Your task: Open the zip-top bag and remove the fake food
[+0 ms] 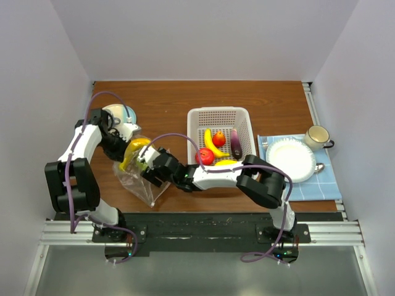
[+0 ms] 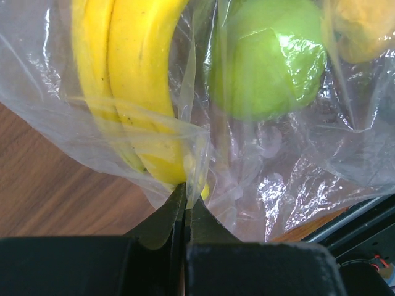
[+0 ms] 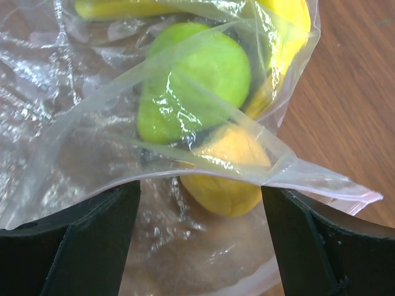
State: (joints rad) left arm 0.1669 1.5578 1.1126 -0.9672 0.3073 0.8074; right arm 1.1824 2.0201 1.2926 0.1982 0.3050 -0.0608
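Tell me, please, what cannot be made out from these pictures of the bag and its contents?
- Top view: the mouth of the zip-top bag is covered by the left gripper and right gripper, so how far it is open is unclear.
- Left wrist view: the bananas run off the top edge; the yellow-orange piece is cut by the corner.
- Right wrist view: glare on the plastic blurs the green piece; what lies behind it is hidden.

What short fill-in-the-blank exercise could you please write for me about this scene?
1. The left fingers are ____ on the zip-top bag.
2. The right fingers stand ____ on either side of the bag.
3. Between the bananas and the yellow-orange piece, the fruit is ____.
4. The plate rests on a ____ cloth.
Missing words: shut, open, green, blue.
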